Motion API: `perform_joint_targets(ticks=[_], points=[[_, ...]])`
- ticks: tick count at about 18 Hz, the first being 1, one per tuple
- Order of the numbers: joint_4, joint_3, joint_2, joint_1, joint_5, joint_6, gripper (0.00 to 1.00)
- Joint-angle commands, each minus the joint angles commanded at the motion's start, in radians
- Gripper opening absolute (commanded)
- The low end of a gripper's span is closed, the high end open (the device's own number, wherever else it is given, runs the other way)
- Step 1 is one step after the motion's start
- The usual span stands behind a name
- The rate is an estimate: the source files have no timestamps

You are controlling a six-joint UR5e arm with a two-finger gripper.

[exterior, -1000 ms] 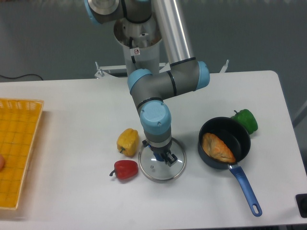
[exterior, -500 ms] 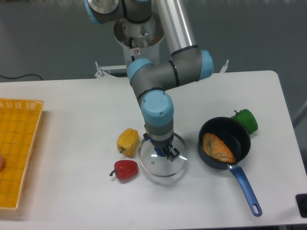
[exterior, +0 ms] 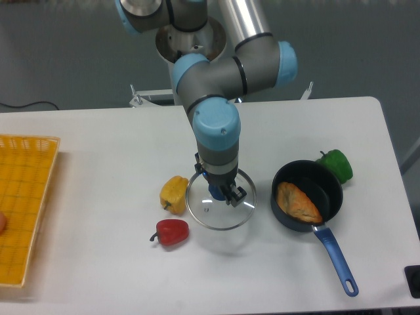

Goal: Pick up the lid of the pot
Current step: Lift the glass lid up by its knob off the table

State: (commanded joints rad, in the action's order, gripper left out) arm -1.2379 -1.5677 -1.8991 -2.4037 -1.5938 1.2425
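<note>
The gripper (exterior: 219, 185) points downward over the middle of the table, its fingers shut around the blue knob of the pot lid. Below and around the fingertips spreads the lid (exterior: 220, 216), a round clear disc with a metal rim, held roughly level above the tabletop. The fingers and the gripper body hide part of the knob and the lid's far side.
Left of the lid lie a yellow pepper (exterior: 174, 194) and a red one (exterior: 172, 232). To its right stands a black pan (exterior: 322, 180) with a blue handle, holding an orange-brown item (exterior: 297, 202). A green pepper (exterior: 336, 165) is behind the pan; a yellow crate (exterior: 25, 210) sits far left.
The gripper has risen with the lid, which has left the tabletop and shows higher in the view. The peppers and the pan have stayed where they were.
</note>
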Motion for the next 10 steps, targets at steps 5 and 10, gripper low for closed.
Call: perform_joint_targets(ticks=[5, 10], points=[[0.0, 0.006, 0.011, -0.02, 0.018, 0.006, 0.56], [-0.011, 0.005, 0.023, -0.025, 0.018, 0.009, 0.56]])
